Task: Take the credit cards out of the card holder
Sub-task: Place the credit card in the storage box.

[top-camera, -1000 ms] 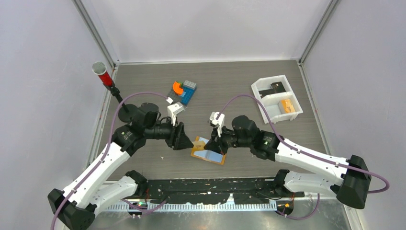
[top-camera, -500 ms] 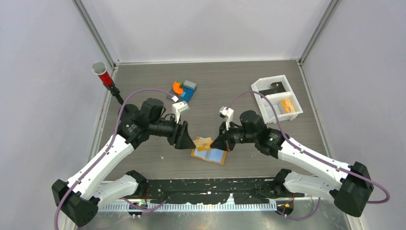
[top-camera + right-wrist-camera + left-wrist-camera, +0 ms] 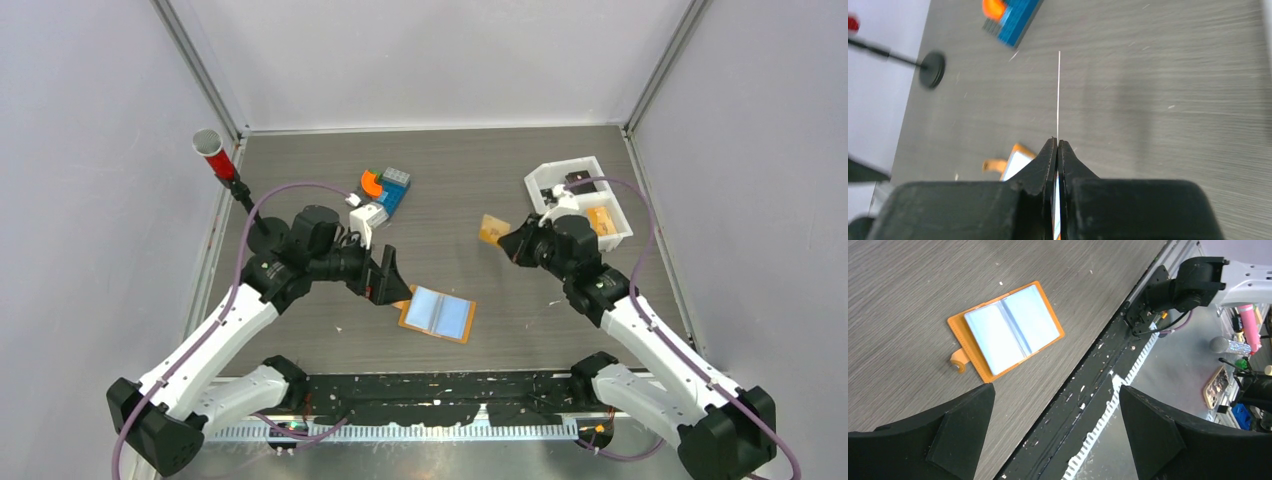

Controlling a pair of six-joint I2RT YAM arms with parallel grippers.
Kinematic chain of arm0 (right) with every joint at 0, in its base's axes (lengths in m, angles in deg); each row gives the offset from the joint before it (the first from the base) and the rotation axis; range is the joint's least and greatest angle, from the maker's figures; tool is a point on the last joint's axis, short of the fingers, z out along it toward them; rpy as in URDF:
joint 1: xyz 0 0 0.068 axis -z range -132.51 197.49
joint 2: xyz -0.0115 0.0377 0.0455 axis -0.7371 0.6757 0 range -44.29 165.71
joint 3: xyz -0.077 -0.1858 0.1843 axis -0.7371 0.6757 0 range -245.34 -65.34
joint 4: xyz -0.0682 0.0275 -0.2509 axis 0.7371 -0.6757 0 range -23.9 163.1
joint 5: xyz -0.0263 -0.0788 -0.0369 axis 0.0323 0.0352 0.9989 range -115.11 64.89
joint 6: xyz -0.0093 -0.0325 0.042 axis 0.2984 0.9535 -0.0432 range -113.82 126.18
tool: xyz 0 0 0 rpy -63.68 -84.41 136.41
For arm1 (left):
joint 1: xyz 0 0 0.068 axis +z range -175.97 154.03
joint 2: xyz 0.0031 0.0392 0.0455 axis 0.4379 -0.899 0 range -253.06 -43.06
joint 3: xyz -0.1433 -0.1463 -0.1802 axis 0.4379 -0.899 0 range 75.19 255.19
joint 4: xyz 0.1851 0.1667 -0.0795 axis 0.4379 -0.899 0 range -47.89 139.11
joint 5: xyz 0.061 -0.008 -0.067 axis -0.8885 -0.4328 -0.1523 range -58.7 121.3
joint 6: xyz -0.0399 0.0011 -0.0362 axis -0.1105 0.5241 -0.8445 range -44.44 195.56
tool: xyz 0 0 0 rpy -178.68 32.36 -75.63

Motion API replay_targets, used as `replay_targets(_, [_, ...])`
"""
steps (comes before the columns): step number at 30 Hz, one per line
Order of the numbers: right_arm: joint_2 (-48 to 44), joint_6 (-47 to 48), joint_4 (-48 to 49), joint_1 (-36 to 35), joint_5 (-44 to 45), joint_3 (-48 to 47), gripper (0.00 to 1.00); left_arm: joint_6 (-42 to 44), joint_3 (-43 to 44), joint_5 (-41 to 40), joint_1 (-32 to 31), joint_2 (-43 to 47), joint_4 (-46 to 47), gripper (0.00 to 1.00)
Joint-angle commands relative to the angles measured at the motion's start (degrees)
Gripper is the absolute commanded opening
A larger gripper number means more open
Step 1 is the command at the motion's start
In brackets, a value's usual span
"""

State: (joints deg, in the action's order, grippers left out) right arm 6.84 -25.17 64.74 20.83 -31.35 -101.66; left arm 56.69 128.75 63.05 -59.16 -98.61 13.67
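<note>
The top camera looked steeply down from high at the near edge over the whole worktop (image 3: 450, 180). Both wrist cameras sat nearer, angled onto the worktop; all three shared the open card holder (image 3: 1005, 330).

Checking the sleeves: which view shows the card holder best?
Left wrist: the card holder lies open, both sleeves and tab unobstructed. Top external shows it small; right wrist catches only a blurred corner.

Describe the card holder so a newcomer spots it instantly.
On the grey table, look near the middle of its near edge. The card holder lies open flat there: tan-orange, pale blue sleeves up, small tab, unlike the blue-and-orange blocks farther back.
</note>
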Motion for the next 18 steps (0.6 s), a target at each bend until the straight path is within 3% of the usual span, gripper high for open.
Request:
replay_targets(1, [-2.4, -3.7, 1.5, 4.0, 16.1, -3.8, 0.05, 1.3, -0.5, -4.0, 0.3, 2.4, -1.2, 0.99])
replay_targets(12, [0.8, -3.7, 1.9, 21.9, 19.1, -5.1, 0.05, 3.3, 0.6, -21.3, 0.3, 6.5, -9.5, 0.99])
replay_targets(18, [5.9, -6.3, 4.9, 31.2, 16.4, -4.2, 0.05, 3.0, -2.6, -20.9, 0.3, 10.0, -8.2, 0.99])
